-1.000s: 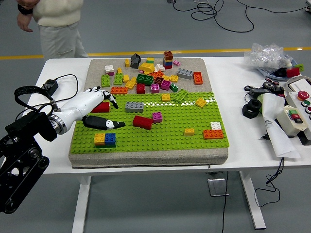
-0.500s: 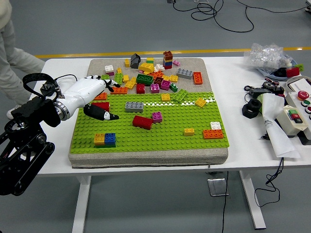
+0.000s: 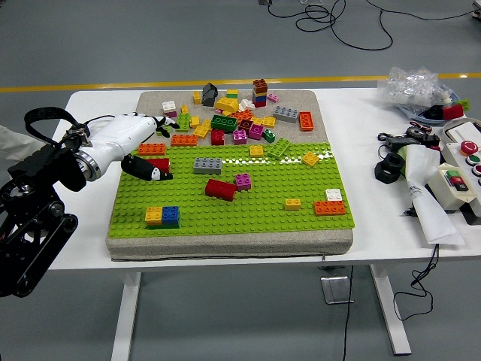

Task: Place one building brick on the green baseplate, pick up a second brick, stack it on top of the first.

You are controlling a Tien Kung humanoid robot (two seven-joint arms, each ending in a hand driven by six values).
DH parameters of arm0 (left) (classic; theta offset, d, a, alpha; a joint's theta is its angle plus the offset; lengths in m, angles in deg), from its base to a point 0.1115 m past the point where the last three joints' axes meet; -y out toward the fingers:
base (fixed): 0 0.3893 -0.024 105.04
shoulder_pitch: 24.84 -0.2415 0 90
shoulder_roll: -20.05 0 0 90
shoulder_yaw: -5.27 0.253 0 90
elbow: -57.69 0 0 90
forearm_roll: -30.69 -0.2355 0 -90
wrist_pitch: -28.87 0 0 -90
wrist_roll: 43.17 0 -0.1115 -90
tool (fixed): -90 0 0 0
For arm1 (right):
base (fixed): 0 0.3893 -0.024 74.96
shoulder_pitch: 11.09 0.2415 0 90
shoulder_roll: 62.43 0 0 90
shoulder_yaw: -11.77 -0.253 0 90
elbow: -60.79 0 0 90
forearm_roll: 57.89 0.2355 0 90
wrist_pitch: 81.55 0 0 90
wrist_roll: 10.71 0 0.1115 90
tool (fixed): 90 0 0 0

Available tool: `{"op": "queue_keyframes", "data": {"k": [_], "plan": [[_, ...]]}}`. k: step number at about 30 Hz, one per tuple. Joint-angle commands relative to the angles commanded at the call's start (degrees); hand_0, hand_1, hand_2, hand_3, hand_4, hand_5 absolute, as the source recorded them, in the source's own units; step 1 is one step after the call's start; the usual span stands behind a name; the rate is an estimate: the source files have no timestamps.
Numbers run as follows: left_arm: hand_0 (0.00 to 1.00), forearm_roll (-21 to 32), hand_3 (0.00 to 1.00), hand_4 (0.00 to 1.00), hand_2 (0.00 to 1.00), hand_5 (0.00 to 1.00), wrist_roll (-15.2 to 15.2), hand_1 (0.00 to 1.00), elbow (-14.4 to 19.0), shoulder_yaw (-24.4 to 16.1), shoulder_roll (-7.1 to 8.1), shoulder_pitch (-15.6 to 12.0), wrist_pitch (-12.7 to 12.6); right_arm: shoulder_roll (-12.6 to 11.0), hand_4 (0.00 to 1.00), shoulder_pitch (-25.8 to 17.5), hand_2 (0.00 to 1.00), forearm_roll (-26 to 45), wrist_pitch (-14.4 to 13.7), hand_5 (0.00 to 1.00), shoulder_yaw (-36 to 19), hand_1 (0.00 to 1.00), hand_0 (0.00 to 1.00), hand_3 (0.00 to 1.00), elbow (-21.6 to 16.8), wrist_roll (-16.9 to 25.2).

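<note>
The green baseplate (image 3: pixel 225 207) covers the front of a beige mat. On it, near the left front, yellow and blue bricks (image 3: pixel 162 216) sit on a green one. A red brick (image 3: pixel 220 189), a grey brick (image 3: pixel 207 165) and a magenta brick (image 3: pixel 243 180) lie mid-plate. My left hand (image 3: pixel 155 148), white with black fingertips, hovers at the plate's back left corner. Its fingers are spread and hold nothing. An orange brick (image 3: pixel 152 149) and a red brick (image 3: pixel 160 162) lie under it, between fingers and thumb. No right arm shows.
A pile of loose bricks (image 3: pixel 229 113) lies on the mat behind the plate. A control box (image 3: pixel 458 177), black parts (image 3: pixel 389 168), paper and a plastic bag (image 3: pixel 417 84) crowd the table's right side. A black cable (image 3: pixel 94 124) lies at the left. A person's sleeve (image 3: pixel 7 139) shows at the left edge.
My left hand has drawn back and to the left, staying open. The person has walked from the far left corner out past the left edge.
</note>
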Motion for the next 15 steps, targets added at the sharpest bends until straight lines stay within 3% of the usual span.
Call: {"op": "queue_keyframes", "data": {"k": [3,4,9,15], "plan": [[0.894,4.67,0.844,0.998,0.779,0.260,-1.31,0.803,-1.30,-2.18,0.59,-0.01,-2.62,0.03,0.998,0.02,0.736,-0.04,0.01,0.627,0.07,0.698,0.765,0.747,0.00,-0.06],[0.963,6.31,0.886,0.977,0.842,0.431,-1.56,0.856,-1.53,-2.50,0.67,0.00,-3.11,0.04,0.998,0.01,0.736,-0.03,0.01,0.629,0.09,0.698,0.765,0.747,0.00,-0.06],[0.963,17.42,0.886,0.977,0.842,0.431,-4.31,0.856,-4.02,-5.67,1.57,-0.07,-6.76,0.16,0.998,0.10,0.736,-0.06,-0.01,0.629,0.30,0.698,0.765,0.747,0.00,-0.09],[0.985,28.97,0.904,0.960,0.866,0.465,-6.12,0.884,-5.61,-8.21,2.36,-0.45,-8.07,0.15,0.998,0.24,0.736,0.01,-0.06,0.630,0.54,0.698,0.764,0.747,0.00,-0.10]]}}
